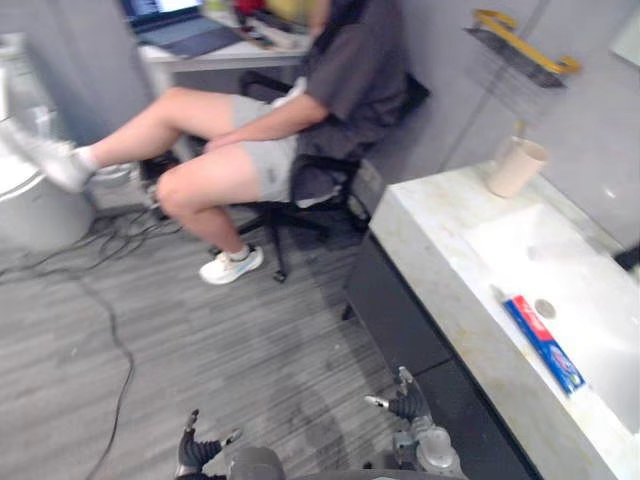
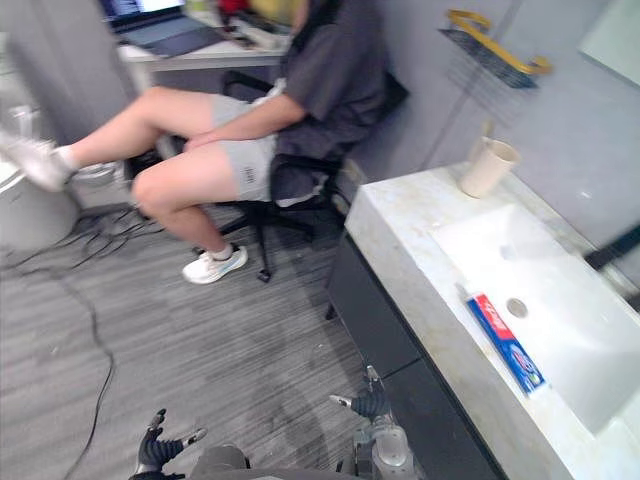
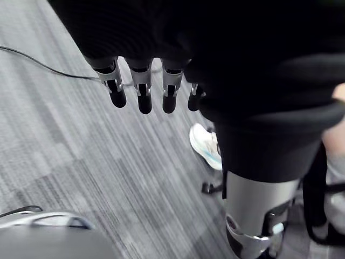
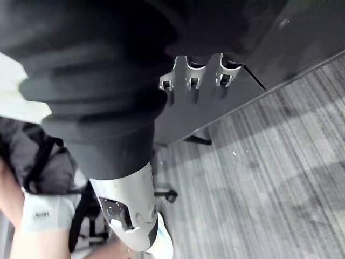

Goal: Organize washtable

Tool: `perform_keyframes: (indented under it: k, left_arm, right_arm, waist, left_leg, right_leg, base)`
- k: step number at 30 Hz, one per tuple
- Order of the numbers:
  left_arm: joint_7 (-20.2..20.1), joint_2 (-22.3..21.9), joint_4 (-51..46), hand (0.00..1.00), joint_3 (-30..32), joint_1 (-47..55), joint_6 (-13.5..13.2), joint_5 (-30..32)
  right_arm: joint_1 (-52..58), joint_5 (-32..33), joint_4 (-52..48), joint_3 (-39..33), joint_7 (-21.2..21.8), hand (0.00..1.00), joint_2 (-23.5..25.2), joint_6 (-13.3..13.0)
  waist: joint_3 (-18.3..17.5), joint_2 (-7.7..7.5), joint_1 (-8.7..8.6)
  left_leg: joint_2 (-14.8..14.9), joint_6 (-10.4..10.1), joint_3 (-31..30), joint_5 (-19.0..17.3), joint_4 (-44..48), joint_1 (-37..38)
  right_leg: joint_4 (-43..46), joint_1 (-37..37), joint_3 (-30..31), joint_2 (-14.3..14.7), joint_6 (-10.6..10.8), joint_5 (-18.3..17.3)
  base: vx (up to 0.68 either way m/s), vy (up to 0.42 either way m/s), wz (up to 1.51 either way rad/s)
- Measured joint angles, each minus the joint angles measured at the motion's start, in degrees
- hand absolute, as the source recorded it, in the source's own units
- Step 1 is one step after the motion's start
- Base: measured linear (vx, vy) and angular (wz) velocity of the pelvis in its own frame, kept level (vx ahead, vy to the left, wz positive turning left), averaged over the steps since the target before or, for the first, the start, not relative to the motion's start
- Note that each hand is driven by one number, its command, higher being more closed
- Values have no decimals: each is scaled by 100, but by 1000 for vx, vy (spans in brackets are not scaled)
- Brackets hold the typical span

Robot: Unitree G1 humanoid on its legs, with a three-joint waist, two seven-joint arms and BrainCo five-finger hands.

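Both left hand [image 3: 143,90] and right hand [image 1: 407,405] hang loose-fingered, empty; toothpaste [image 1: 545,345] lies on marble washtable [image 1: 430,250] by sink [image 1: 565,265].

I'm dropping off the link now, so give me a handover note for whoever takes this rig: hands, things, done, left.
Left hand: open, empty, hanging low.
Right hand: open, empty, low beside the front of the washtable.
Toothpaste tube lies along the near rim of the sink. Cup stands at the counter's far corner.
Done: nothing seems tidied yet.
Left: all of it. Mind the person seated nearby.
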Motion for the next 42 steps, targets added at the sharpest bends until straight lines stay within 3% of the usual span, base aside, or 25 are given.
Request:
perform_keyframes:
  k: [1, 2, 4, 5, 6, 8, 9, 11, 13, 15, 17, 18, 19, 24, 26, 27, 34, 42]
  left_arm:
    - [-13, -4, 166, 0, -7, -210, 50, -1]
    - [-73, -10, 216, 0, -16, -278, 57, -6]
    - [-248, -138, 256, 0, -138, -264, 110, 0]
    - [-255, -250, 266, 0, -109, -245, 136, 12]
    - [-249, -495, 218, 0, 48, -242, 159, 21]
    - [-295, -677, 233, 0, 58, -257, 181, 119]
    - [-323, -696, 226, 0, 55, -259, 196, 119]
    - [-365, -669, 177, 0, 4, -281, 219, 118]
    - [-363, -600, 135, 0, -121, -281, 221, 120]
    - [-463, -476, 112, 0, 238, -288, 215, 105]
    - [-625, -215, 92, 0, 449, -241, 198, -133]
    - [-592, -51, 88, 0, 478, -146, 146, -326]
    - [-578, 20, 82, 0, 491, -111, 120, -366]
    - [-591, 139, 83, 0, 456, -282, 16, -410]
    - [-598, -16, 132, 0, 438, -219, 35, -410]
    - [-587, -237, 405, 0, 285, 147, 49, -411]
    - [-603, -242, 402, 0, 271, 102, 49, -523]
    - [-822, -301, 223, 0, 59, -33, 33, -1560]
  right_arm:
    - [-127, 4, 182, -9, 22, 0, -11, 5]
    - [-143, 5, 232, -10, 48, 0, -27, 7]
    - [52, 9, 306, -136, 173, 0, -157, 13]
    - [129, 13, 355, -211, 205, 0, -225, 27]
    - [170, 22, 490, -365, 249, 0, -334, 76]
    - [190, 124, 530, -731, 232, 0, -384, 76]
    - [190, 181, 595, -781, 217, 0, -407, 77]
    - [191, 240, 894, -952, 217, 0, -417, 125]
    - [112, 305, 1037, -1013, 185, 0, -446, 181]
    - [67, 298, 1207, -1354, 163, 0, -644, 188]
    - [81, 281, 1222, -1554, 101, 0, -799, 208]
    - [228, 236, 1092, -1730, -56, 0, -971, 214]
    - [364, 231, 1000, -1804, -92, 0, -1021, 217]
    - [647, 231, 907, -1823, -140, 0, -637, 299]
    - [638, 231, 909, -1823, -138, 0, -539, 301]
    - [581, 231, 1072, -1627, -144, 0, -543, 322]
    - [571, 308, 1072, -1632, -136, 0, -541, 322]
    - [354, 1467, 1057, -2123, -105, 0, -524, 281]
  waist:
    - [6, 9, -125]
    - [3, 4, -179]
    - [-23, -47, -348]
    - [-29, -20, -365]
    - [-27, 207, -342]
    - [-13, 561, -362]
    - [-1, 573, -368]
    - [51, 477, -334]
    - [91, 369, -341]
    - [100, 446, -328]
    - [158, 569, -307]
    - [172, 806, -318]
    - [139, 874, -309]
    - [-87, 418, -357]
    - [-116, 371, -342]
    - [-240, 363, -194]
    - [-241, 362, -191]
    - [-240, 359, -190]
  left_leg:
    - [-44, 0, 226, 0, -38, 129]
    - [-91, -2, 300, -1, -36, 190]
    - [-353, -150, 412, -86, 299, 542]
    - [-309, -214, 401, -124, 597, 566]
    - [48, -257, 354, -95, 1448, 397]
    - [593, -59, -290, -152, 3101, -239]
    - [580, 20, -525, -225, 3268, -345]
    - [444, 43, -1217, -431, 3249, -524]
    - [199, -126, -1860, -542, 2647, -679]
    - [-177, -219, -3013, -513, 1445, -880]
    - [-291, -492, -3666, -351, 856, -854]
    - [-168, -467, -3783, -41, 529, -869]
    - [-131, -475, -3704, 200, 557, -862]
    - [-610, -107, -3066, 446, -248, -521]
    - [-690, -85, -2880, 460, -360, -370]
    - [-1131, 261, -2711, 1505, -2262, 550]
    - [-1132, 262, -2725, 1505, -2261, 550]
    - [-1141, 260, -2895, 1508, -2258, 585]
  right_leg:
    - [-289, -124, -521, 138, -333, 205]
    - [-457, -133, -621, 297, -509, 330]
    - [-1095, 56, -363, 733, -1207, 867]
    - [-1283, 207, -295, 808, -1183, 712]
    - [-1641, 496, -61, 1077, -1185, 810]
    - [-2171, 870, 500, 1627, -1230, 869]
    - [-2203, 953, 687, 1711, -1238, 858]
    - [-2312, 1277, 1164, 1791, -1150, 885]
    - [-2342, 1491, 1673, 1813, -1044, 883]
    - [-2333, 1624, 2421, 1821, -875, 850]
    - [-2278, 1662, 2856, 1869, -761, 788]
    - [-2177, 1728, 3150, 1991, -610, 692]
    - [-2108, 1732, 3237, 2002, -511, 624]
    - [-2248, 1654, 3694, 1355, -142, 573]
    - [-2339, 1740, 3817, 1238, -34, 636]
    - [-2713, 1815, 3505, 766, 262, 841]
    - [-2730, 1827, 3490, 762, 262, 842]
    - [-2989, 2052, 3176, 688, 258, 955]
  base:
    - [202, 151, -128]
    - [286, 120, -105]
    - [368, 38, -83]
    - [330, 41, -104]
    - [273, 68, -117]
    - [290, 64, -144]
    - [230, 32, -135]
    - [267, 34, -132]
    - [269, 65, -142]
    - [267, 200, -159]
    - [180, 219, -151]
    - [173, 248, -143]
    - [195, 270, -113]
    - [208, 271, -41]
    - [107, 166, -32]
    - [25, 40, -9]
    - [0, 0, 0]
    - [-7, -10, 14]
